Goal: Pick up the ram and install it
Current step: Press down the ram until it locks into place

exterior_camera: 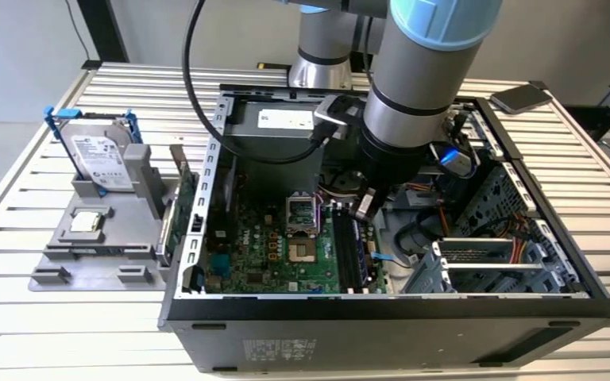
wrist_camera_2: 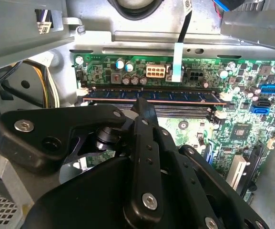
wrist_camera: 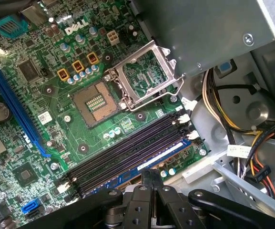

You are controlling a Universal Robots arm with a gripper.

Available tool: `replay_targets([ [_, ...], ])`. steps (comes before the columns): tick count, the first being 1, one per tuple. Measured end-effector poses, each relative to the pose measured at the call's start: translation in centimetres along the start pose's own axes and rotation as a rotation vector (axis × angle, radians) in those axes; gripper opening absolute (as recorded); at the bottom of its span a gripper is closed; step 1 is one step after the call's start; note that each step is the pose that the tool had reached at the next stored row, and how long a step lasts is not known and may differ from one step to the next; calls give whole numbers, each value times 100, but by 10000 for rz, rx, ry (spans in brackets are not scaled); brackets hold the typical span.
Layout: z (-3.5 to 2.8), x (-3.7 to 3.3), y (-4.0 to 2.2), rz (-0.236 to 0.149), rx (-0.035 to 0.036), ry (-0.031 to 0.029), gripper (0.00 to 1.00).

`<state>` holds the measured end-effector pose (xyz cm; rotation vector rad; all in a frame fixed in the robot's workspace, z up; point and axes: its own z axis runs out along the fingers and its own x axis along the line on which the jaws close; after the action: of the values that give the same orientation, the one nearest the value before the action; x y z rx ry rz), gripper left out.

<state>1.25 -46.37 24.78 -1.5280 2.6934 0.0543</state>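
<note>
Tool [wrist_camera_2: 144, 107] of mine, fingers pressed together with nothing between them, bears its tip on the ram [wrist_camera_2: 151, 97], which lies seated in the outermost of four memory slots [wrist_camera: 127, 150] on one motherboard [wrist_camera: 56, 119]. Both wrist views show this contact; the exterior view adds one open computer case [exterior_camera: 390, 313] on the slatted desk [exterior_camera: 72, 317], plus one hard drive [exterior_camera: 104, 159] and one upright expansion card [exterior_camera: 183, 198] on a grey stand [exterior_camera: 93, 254].
</note>
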Motion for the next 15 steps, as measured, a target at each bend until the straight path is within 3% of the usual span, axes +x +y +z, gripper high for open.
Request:
replay_targets([
  [7, 0, 0, 0, -52, -3, 1, 0],
  [15, 1, 0, 0, -788, -45, 6, 0],
])
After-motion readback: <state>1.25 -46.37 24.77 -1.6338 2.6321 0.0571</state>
